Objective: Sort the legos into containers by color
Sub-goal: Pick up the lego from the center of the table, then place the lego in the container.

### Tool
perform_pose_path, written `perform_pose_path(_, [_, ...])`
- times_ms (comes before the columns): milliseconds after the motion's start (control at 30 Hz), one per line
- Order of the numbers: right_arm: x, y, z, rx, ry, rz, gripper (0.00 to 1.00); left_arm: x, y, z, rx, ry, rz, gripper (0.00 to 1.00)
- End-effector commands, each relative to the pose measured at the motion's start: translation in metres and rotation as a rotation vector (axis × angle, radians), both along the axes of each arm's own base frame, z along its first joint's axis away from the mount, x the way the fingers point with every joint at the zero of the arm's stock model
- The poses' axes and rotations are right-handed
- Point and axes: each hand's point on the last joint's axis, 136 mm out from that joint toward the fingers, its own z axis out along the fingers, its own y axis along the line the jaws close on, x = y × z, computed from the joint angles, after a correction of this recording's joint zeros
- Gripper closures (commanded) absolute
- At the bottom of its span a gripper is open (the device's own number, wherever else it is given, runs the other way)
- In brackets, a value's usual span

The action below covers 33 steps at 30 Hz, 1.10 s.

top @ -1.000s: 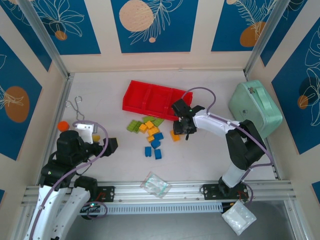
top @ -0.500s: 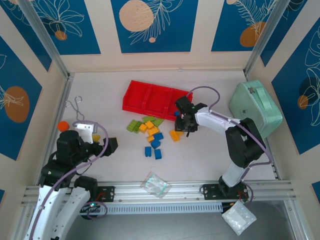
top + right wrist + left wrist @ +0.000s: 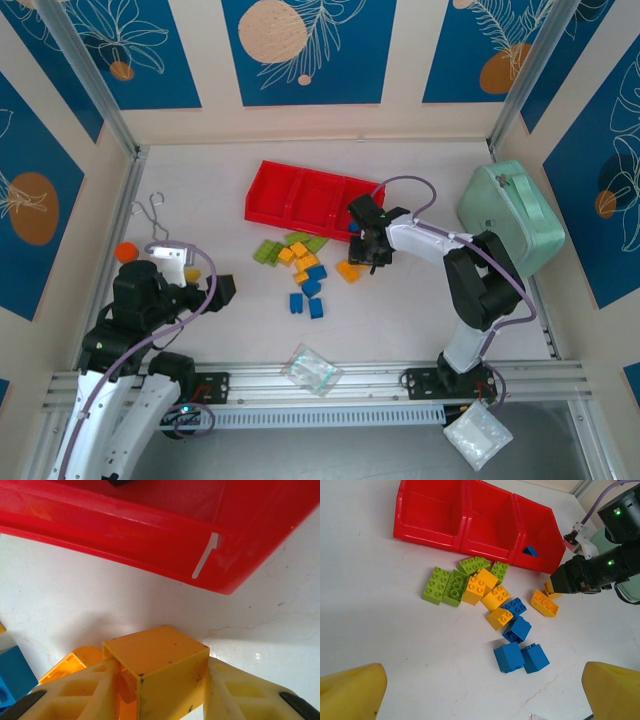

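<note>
Red tray [image 3: 432, 532], single blue lego [image 3: 530, 551] in rightmost compartment [image 3: 538, 526]

Identify the tray [image 3: 275, 195] by its bright red. Distinguish three groups by colour: lime green legos [image 3: 268, 252], orange-yellow legos [image 3: 298, 250] and blue legos [image 3: 316, 307]. The table [image 3: 200, 190] is off-white with faint dark hairline cracks. The case [image 3: 510, 215] is mint green and the cable [image 3: 405, 185] is purple. The wall panels [image 3: 300, 50] are deep blue with white line-drawn leaves and peach or orange discs, set between cream strips. The left fingers [image 3: 355, 687] are yellow. The right fingers [image 3: 80, 690] are paler yellow with black ends. The brick [image 3: 160, 665] at the right fingers is orange-yellow with small dark specks.
</note>
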Motion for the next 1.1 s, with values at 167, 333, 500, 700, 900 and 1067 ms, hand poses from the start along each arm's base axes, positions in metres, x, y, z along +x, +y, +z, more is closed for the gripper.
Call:
perform_pose_path(167, [-0.010,-0.005,0.009,0.006,-0.002,0.005,0.71,-0.002,-0.002,0.001,-0.005,-0.021,-0.017,0.00])
perform_pose_path(333, [-0.008,-0.007,0.049,0.023,-0.093,0.016,0.73,-0.001,-0.002,0.001,-0.004,-0.017,-0.015,0.00])
perform_pose_path(500, [0.004,-0.003,0.096,0.079,-0.212,0.035,0.74,-0.001,-0.002,0.001,-0.005,-0.019,-0.016,0.00])
perform_pose_path(700, [0.040,0.009,0.116,0.144,-0.249,0.049,0.76,-0.002,-0.002,0.002,-0.006,-0.022,-0.016,0.00])
perform_pose_path(900, [0.087,0.021,0.120,0.149,-0.261,0.064,0.77,-0.002,-0.001,0.002,-0.005,-0.025,-0.012,0.00])
perform_pose_path(1067, [0.118,0.018,0.107,0.120,-0.237,0.061,0.78,-0.002,-0.001,0.003,-0.005,-0.028,-0.011,0.00])
